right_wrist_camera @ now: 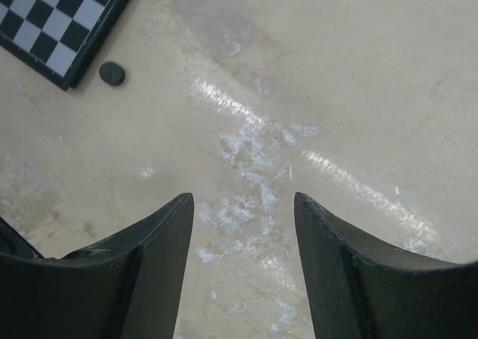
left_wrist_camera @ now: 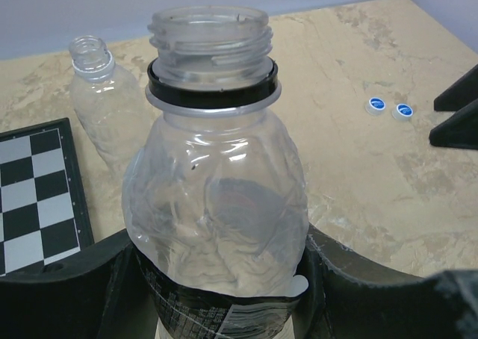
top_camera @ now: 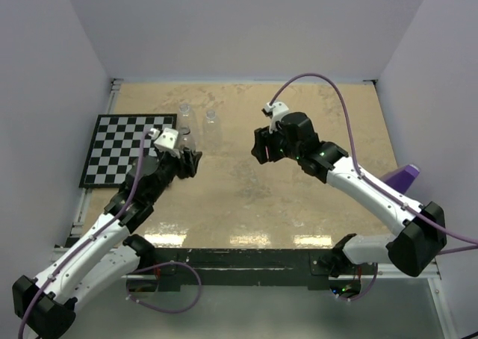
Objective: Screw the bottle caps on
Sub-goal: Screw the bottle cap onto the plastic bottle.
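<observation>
One bottle sits in the left tool; a second bottle stands behind it, leftward, by the checkerboard; two caps lie together on the tabletop to its right; a third cap lies just off the checkerboard's corner.

Three clear bottles share the table, two of them standing at 12 o'clock of the third. Two blue caps and one black cap lie loose, three in all. Also counted: one chessboard, one purple object at 3 o'clock, two arms.
</observation>
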Controlling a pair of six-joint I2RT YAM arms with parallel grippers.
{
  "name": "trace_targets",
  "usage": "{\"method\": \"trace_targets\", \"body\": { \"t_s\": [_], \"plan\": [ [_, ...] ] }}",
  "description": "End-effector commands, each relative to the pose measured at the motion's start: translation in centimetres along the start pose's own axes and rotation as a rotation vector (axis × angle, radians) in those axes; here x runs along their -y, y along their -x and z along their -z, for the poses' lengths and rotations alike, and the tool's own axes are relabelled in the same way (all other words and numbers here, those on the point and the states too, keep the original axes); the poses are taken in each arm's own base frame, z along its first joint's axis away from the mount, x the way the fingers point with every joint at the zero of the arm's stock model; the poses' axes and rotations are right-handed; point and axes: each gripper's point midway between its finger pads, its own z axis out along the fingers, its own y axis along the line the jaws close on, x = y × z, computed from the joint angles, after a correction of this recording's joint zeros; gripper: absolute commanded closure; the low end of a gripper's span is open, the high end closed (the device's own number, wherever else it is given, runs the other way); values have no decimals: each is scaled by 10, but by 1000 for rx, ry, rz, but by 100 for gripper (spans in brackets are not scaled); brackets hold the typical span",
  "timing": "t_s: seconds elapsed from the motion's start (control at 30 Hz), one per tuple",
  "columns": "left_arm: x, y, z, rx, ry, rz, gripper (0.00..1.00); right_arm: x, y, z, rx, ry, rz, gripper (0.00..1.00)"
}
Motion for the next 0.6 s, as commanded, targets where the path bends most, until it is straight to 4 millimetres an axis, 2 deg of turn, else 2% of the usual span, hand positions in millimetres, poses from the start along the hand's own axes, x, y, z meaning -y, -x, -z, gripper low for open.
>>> {"method": "trace_targets", "body": {
  "t_s": [0.0,0.17,0.33,0.4,0.57],
  "plan": [
    [-3,28,12,91,9,12,100,-26,-4,-10,43,93,54,40],
    [-8,53,32,188,21,-31,100,-58,-22,-33,55,165,111,40],
    [-30,68,60,253,120,-110,100,-101,-32,-61,101,229,206,40],
    [-38,71,69,282,156,-138,100,-119,-35,-76,121,260,245,40],
    [-46,71,81,342,187,-137,100,-143,-41,-123,133,223,302,40]
  ]
}}
